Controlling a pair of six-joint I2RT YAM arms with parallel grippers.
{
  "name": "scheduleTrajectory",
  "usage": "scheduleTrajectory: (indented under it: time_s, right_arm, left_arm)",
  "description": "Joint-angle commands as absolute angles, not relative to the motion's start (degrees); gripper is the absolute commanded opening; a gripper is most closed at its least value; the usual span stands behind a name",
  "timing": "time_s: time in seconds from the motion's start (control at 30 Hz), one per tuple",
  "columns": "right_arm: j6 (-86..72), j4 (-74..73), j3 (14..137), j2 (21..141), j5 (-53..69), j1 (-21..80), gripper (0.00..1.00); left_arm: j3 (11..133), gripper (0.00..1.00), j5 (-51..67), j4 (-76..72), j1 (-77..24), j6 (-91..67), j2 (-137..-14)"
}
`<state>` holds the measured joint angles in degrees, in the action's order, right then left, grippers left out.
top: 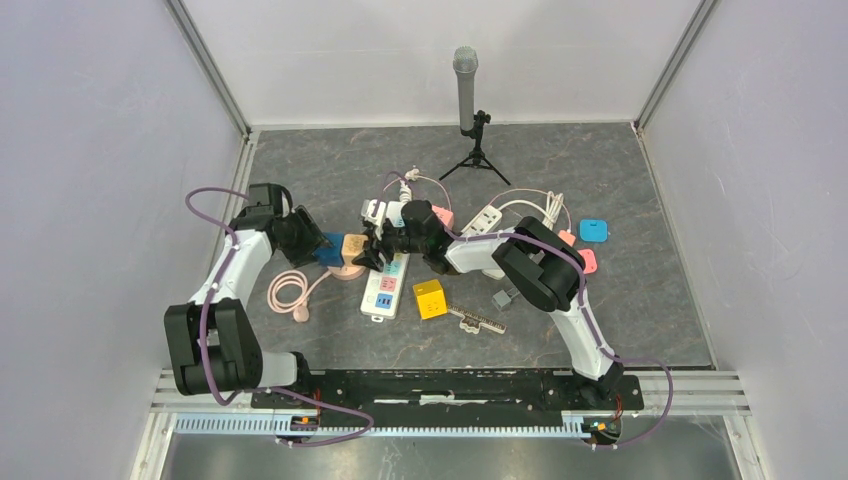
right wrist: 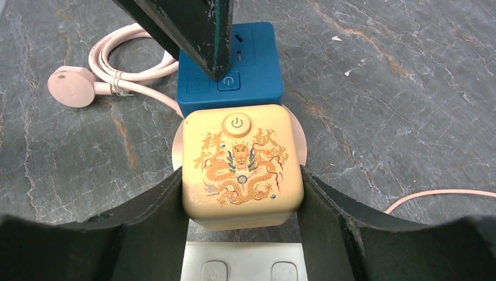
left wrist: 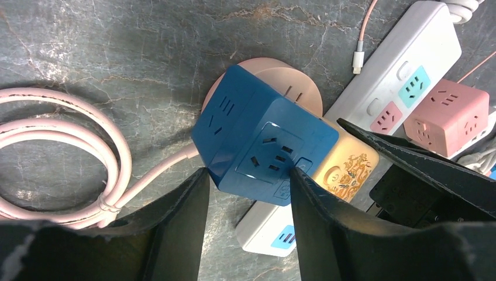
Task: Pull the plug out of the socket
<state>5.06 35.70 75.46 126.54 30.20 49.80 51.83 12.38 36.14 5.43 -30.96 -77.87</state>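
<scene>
A blue cube socket [left wrist: 263,140] and a yellow cube adapter with a dragon print [right wrist: 241,164] sit pressed side by side over a pink round base [left wrist: 292,88]. My left gripper [left wrist: 248,178] is closing on the blue cube. My right gripper [right wrist: 241,196] is shut on the yellow cube from the opposite side. In the top view the blue cube [top: 327,252] and the yellow cube [top: 352,245] lie left of centre, between the left gripper [top: 315,243] and the right gripper [top: 372,248]. The joint between the cubes is visible.
A white power strip [top: 385,290] lies just under and right of the cubes. A coiled pink cable [top: 290,292] is to the left. A small yellow cube [top: 430,298], a ruler [top: 482,320], a pink cube [top: 443,215], another white strip [top: 480,220] and a microphone tripod [top: 474,150] stand around.
</scene>
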Motion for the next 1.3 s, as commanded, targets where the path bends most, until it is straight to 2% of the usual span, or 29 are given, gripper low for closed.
scheduleTrajectory:
  time_s: [0.0, 0.07, 0.2, 0.37, 0.43, 0.57, 0.73, 0.9, 1.0, 1.1, 1.27]
  right_arm:
    - [-2.3, 45.1, 75.1, 125.6, 32.2, 49.1, 0.00]
    - [-2.4, 45.3, 75.5, 125.5, 32.4, 49.1, 0.00]
    - [7.1, 36.8, 77.1, 124.7, 28.7, 50.9, 0.00]
    - [6.8, 37.7, 75.9, 124.1, 28.3, 50.9, 0.00]
    - [3.8, 40.7, 75.6, 123.9, 29.9, 50.3, 0.00]
    - [-12.3, 54.5, 74.3, 125.2, 35.9, 47.4, 0.00]
    - [4.6, 38.2, 77.8, 124.4, 32.8, 50.5, 0.00]
    - [10.5, 37.0, 75.9, 123.2, 30.2, 51.4, 0.00]
    - [1.8, 43.4, 75.1, 123.6, 33.6, 49.5, 0.00]
    - [-14.5, 55.3, 75.4, 125.7, 38.2, 47.0, 0.00]
    - [-0.7, 39.2, 79.4, 125.2, 36.6, 49.6, 0.00]
  left_arm:
    - [47.7, 0.56, 7.3, 39.5, 5.4, -31.3, -78.6]
    - [47.0, 0.56, 7.2, 39.5, 5.4, -31.4, -78.7]
    - [46.5, 0.55, 7.1, 39.5, 5.4, -31.3, -79.4]
    - [47.0, 0.55, 6.9, 39.8, 5.4, -31.2, -80.7]
    - [47.1, 0.55, 6.5, 40.1, 5.4, -30.9, -81.2]
    - [47.0, 0.54, 5.5, 40.5, 5.4, -30.7, -81.5]
    - [47.2, 0.52, 5.3, 40.5, 5.4, -30.1, -82.2]
    - [47.1, 0.51, 5.4, 40.6, 5.5, -29.7, -83.3]
    - [47.0, 0.50, 5.5, 40.7, 5.4, -29.5, -84.0]
    - [47.0, 0.50, 6.3, 40.6, 5.4, -29.2, -84.7]
    - [47.5, 0.50, 7.4, 40.7, 5.1, -28.8, -87.0]
